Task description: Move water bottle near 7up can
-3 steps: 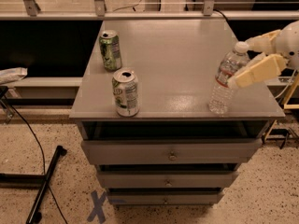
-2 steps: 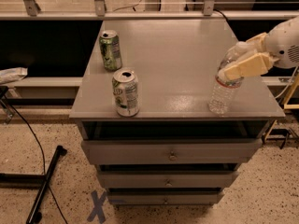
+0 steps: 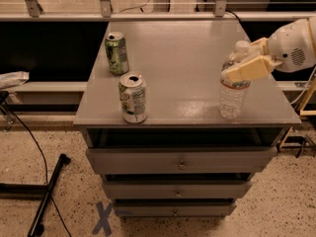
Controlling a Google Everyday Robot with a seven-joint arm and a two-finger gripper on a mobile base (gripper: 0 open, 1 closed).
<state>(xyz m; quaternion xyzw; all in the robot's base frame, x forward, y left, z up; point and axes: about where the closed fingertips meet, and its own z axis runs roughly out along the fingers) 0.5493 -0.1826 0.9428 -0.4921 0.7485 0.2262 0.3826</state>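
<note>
The water bottle (image 3: 232,100), clear with a white cap and a red-and-white label band, stands upright at the front right of the grey cabinet top (image 3: 187,68). My gripper (image 3: 237,62) reaches in from the right at the bottle's shoulder. It is closing, with one tan finger (image 3: 247,69) in front of the bottle and the other behind the cap. The 7up can (image 3: 133,98), pale silver with green print, stands upright near the front left edge, far to the left of the bottle.
A darker green can (image 3: 117,52) stands behind the 7up can near the left edge. The cabinet has drawers (image 3: 181,159) below. A metal rail (image 3: 148,5) runs behind it. A black pole and cables (image 3: 47,194) lie on the floor at left.
My gripper has moved left and slightly down from beside the bottle until its fingers sit either side of the bottle's top. The bottle's top has shifted left, and both cans have stayed in place.
</note>
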